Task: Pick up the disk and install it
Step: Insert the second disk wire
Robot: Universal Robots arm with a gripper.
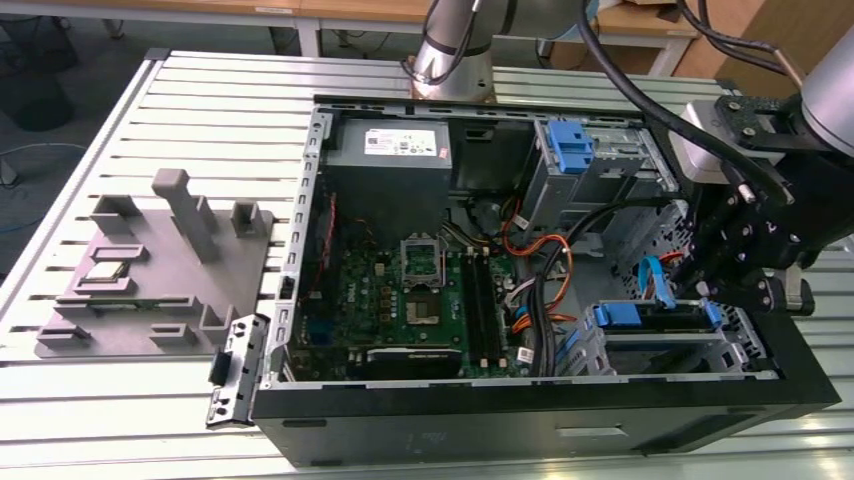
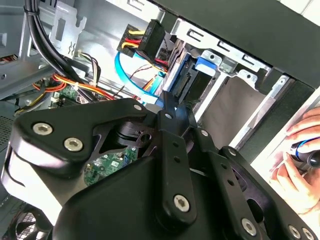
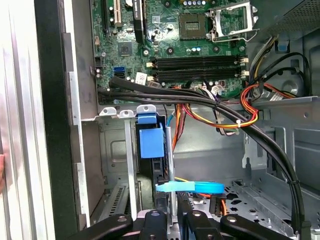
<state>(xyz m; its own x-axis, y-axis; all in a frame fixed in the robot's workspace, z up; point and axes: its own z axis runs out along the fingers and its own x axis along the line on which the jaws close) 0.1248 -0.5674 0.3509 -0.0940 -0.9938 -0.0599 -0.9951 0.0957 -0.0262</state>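
My gripper (image 1: 703, 290) sits over the drive cage at the exterior view's right end of the open PC case (image 1: 534, 420), down by the near corner. The disk (image 1: 654, 322) lies in that cage — silver body mostly hidden, a blue rail tab showing at each end. In the first wrist view the disk (image 3: 150, 150) stands edge-on in the slot w/ its blue tab, and my fingertips (image 3: 176, 207) come in narrow just beside it; can't tell if they pinch the disk or just touch it. In the second wrist view the fingers (image 2: 169, 102) meet in a point right at the disk's blue rail (image 2: 186, 75).

Count, exterior view: 1 motherboard (image 1: 400, 300), 1 grey power supply (image 1: 390, 145) at the far side, 1 second blue bracket (image 1: 569, 148) in the upper bay, 1 light-blue data cable (image 1: 654, 280) by my gripper. Bundle of orange, red and yellow wires (image 1: 547, 245) runs between board and cages.

Outside the case — 1 grey fixture tray (image 1: 147, 270) on the slatted table (image 1: 80, 150), at the exterior view's left. A person's hand (image 2: 300, 165) shows in the second wrist view beyond the case wall.
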